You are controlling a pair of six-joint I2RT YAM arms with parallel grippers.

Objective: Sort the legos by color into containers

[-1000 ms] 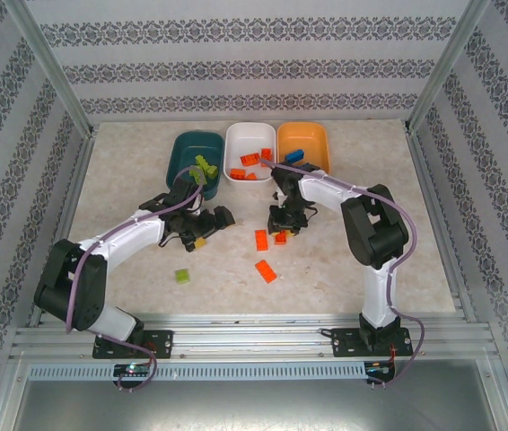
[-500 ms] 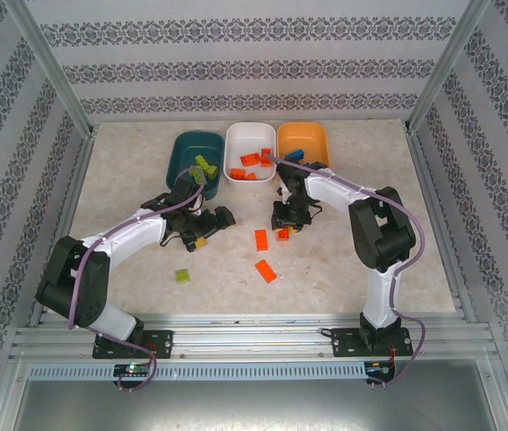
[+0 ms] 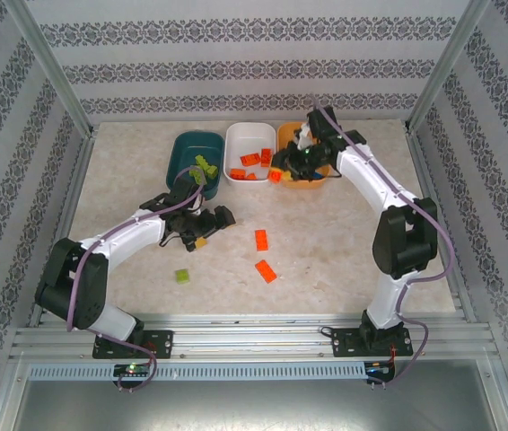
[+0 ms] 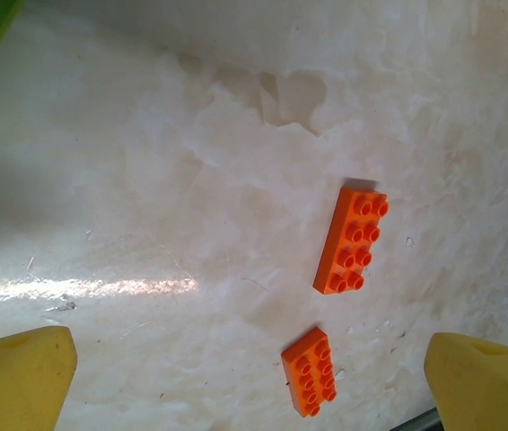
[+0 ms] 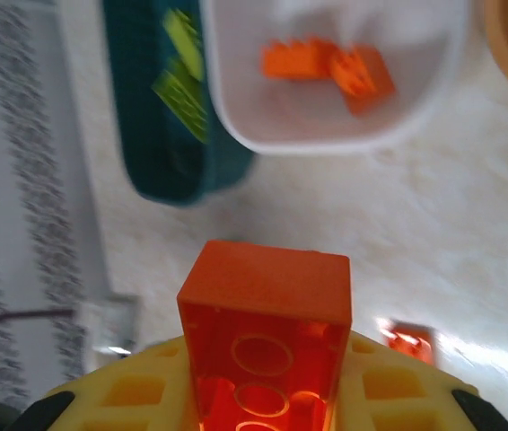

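Note:
My right gripper (image 3: 279, 171) is shut on an orange-red lego (image 3: 275, 176), held up in front of the gap between the white container (image 3: 250, 135) and the orange container (image 3: 312, 180). In the right wrist view that lego (image 5: 267, 323) stands between the yellow fingers (image 5: 137, 395), underside toward the camera. The white container (image 5: 416, 99) holds orange legos (image 5: 330, 65); the dark teal container (image 5: 146, 153) holds lime legos (image 5: 182, 81). My left gripper (image 3: 211, 229) hangs open low over the table. Ahead of the left gripper (image 4: 249, 395) lie two orange legos (image 4: 351, 241) (image 4: 309, 371).
Loose on the table are two orange legos (image 3: 261, 239) (image 3: 266, 270) and one lime lego (image 3: 183, 277). The teal container (image 3: 191, 154) stands left of the white one. Patterned walls and metal rails close in the table on three sides.
My right arm has lifted the orange lego off the table's middle and swung it back toward the containers. The left arm has stayed where it was, open.

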